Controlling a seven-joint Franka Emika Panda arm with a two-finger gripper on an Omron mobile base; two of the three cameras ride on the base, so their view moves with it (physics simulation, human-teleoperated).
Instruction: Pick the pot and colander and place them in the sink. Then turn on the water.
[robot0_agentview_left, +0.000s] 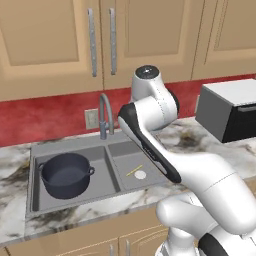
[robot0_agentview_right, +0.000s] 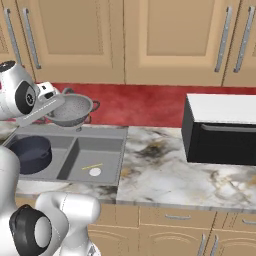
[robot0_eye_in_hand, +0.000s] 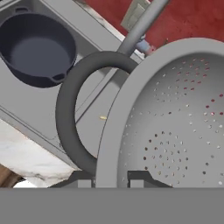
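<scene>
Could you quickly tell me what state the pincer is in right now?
Pincer: closed on the colander's rim, holding it up above the sink.

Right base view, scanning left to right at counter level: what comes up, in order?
Dark navy round pot in the grey double-basin sink's left basin → silvery perforated colander held in the air by the gripper → black-and-white box-shaped microwave.

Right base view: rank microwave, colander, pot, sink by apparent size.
1. Sink
2. Microwave, close to the sink; hard to separate
3. Colander, held up above the sink by the gripper
4. Pot, partly hidden by the arm, so unsure against the colander
</scene>
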